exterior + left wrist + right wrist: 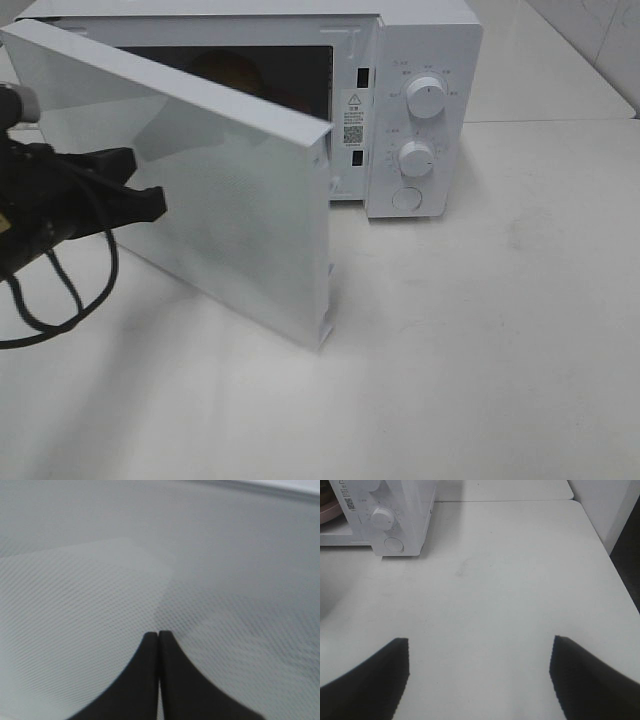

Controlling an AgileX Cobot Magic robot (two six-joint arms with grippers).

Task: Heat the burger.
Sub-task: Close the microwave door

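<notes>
Looking down from high on a white microwave (425,60) standing at the back of a white table (480,350). Showing its door (230,200) standing partly open, hinged on the left of this view, with the free edge pointing toward the front of the table. Glimpsing the burger (228,72) inside the dim cavity, just above the door's top edge, and catching only a rounded golden-brown bun, the rest lost behind the door.

Showing two round knobs (427,97) one above the other on the control panel, with a round button (406,198) below them.

Finding the black left arm (60,200) reaching in from the left edge, trailing a looped black cable (70,290). Seeing the left jaws pressed fully closed, fingertips (150,645) meeting with no gap, right at the door's dotted outer face (100,580); not being able to tell whether touching it.

Viewing from the right wrist: the right jaws standing wide open and gripping nothing, dark fingertips (395,652) hanging above bare table (495,580), well apart from the microwave (405,505). Catching a sliver of pink plate (329,511) inside the cavity at the frame's edge
</notes>
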